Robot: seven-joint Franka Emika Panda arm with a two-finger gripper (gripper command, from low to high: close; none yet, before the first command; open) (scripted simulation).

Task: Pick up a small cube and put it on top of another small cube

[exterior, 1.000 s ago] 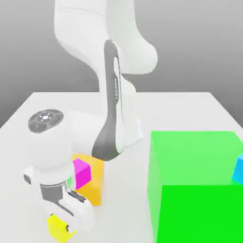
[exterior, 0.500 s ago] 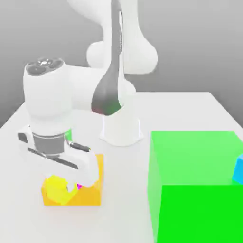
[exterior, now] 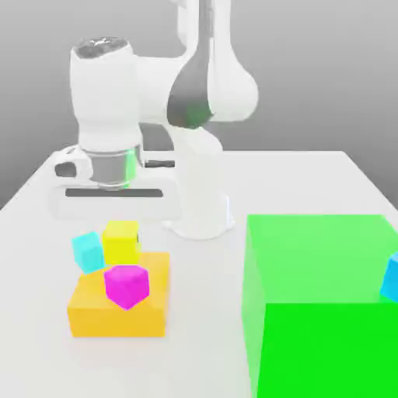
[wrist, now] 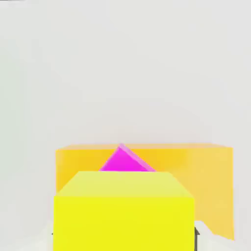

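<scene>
**blockhead_42:** ok so where's the small cube [exterior: 121, 242] at? the yellow one

**panda_fan:** it's up off the worktop [exterior: 31, 225], hanging right under the arm's white hand. The end effector [exterior: 120, 230] is clenched on it. In the hand view the yellow cube [wrist: 123, 211] sits at the bottom centre and close to the camera, with a thin dark sliver of finger hard against each side of it.

**blockhead_42:** and what's under it?

**panda_fan:** the orange block [exterior: 116, 309]. In the exterior view the yellow cube overlaps that block's far top edge. The magenta cube [exterior: 126, 285] sits on top of the orange block, nearer the camera and apart from the yellow one. The hand view has the same stack-up: yellow in front, a magenta corner [wrist: 122, 161] poking out from behind it, and orange [wrist: 206, 176] beyond both.

**blockhead_42:** isn't there a cyan one too?

**panda_fan:** yep, a cyan cube [exterior: 88, 251] just beside the yellow one, on the exterior view's left of it. They look like they're touching, or nearly, but I honestly can't tell which. I also can't tell what the cyan one is resting on.

**blockhead_42:** the big green thing?

**panda_fan:** the green box [exterior: 326, 311] is well apart, over on the exterior view's right. There's a bit of a second cyan cube [exterior: 391, 280] at the edge of the picture, against the box's top.
</scene>
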